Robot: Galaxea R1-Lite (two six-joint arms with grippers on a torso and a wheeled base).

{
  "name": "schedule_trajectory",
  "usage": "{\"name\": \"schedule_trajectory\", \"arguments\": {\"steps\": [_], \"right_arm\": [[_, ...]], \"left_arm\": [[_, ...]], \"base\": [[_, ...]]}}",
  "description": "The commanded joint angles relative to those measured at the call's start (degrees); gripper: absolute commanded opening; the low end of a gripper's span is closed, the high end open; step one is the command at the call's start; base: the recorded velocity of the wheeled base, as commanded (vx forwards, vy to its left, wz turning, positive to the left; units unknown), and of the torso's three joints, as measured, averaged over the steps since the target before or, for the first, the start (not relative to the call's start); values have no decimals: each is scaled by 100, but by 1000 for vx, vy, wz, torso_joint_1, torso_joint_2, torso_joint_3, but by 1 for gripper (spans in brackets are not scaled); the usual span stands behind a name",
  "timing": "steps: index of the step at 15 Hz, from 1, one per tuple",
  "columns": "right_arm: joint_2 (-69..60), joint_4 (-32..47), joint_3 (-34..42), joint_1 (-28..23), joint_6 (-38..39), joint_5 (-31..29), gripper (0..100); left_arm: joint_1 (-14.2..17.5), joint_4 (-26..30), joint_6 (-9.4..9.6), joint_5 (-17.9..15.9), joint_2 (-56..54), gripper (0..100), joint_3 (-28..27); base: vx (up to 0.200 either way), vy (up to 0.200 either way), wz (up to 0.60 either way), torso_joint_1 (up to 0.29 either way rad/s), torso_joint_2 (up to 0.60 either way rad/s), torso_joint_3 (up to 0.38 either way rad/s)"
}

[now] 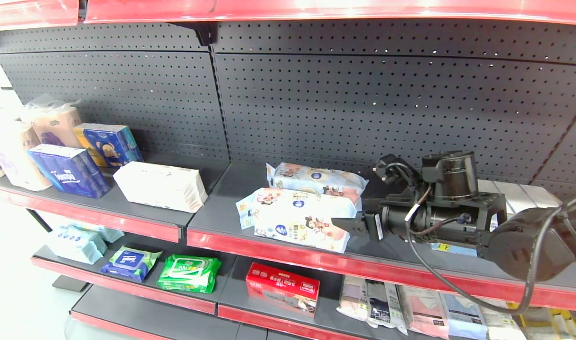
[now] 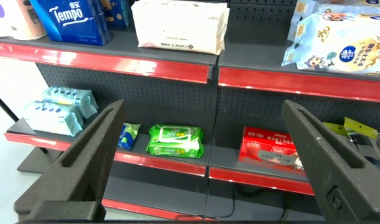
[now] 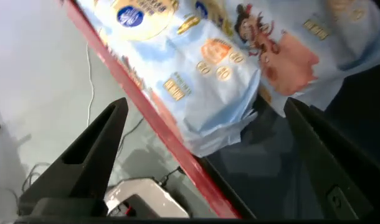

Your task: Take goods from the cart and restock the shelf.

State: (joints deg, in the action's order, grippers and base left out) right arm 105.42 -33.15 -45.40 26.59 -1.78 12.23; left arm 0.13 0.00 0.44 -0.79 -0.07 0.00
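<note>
Right gripper [image 1: 347, 225], spread wide and empty, tips just beside a pale blue, cartoon-printed soft plastic pack [image 1: 300, 217] lying at the front of the dark, red-edged shelf [image 1: 269, 249]. This pack appears placed. Beyond it lies a matching pack [image 1: 316, 182]. Left gripper [image 2: 202, 115] is also wide open and empty, so further fetching probably remains.

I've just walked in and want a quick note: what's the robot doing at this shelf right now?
The robot's right gripper is up at the shelf, open, at the end of the front cartoon-printed pack, which lies by the red edge. A second pack lies behind it. The left gripper is open and empty, facing the lower shelves.
</note>
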Motion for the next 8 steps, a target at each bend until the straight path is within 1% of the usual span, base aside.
{"name": "schedule_trajectory", "arguments": {"steps": [1, 2, 4, 8], "right_arm": [[163, -148, 57, 39, 116, -115, 100], [268, -456, 128, 83, 275, -326, 100], [321, -623, 180, 145, 450, -564, 100], [277, -676, 251, 242, 530, -555, 100]], "left_arm": [[4, 0, 0, 0, 7, 100, 0], [4, 0, 0, 0, 7, 100, 0], [4, 0, 0, 0, 7, 100, 0], [4, -9, 0, 0, 7, 100, 0]], "base": [[0, 0, 0, 0, 0, 0], [0, 0, 0, 0, 0, 0], [0, 0, 0, 0, 0, 0], [0, 0, 0, 0, 0, 0]]}}
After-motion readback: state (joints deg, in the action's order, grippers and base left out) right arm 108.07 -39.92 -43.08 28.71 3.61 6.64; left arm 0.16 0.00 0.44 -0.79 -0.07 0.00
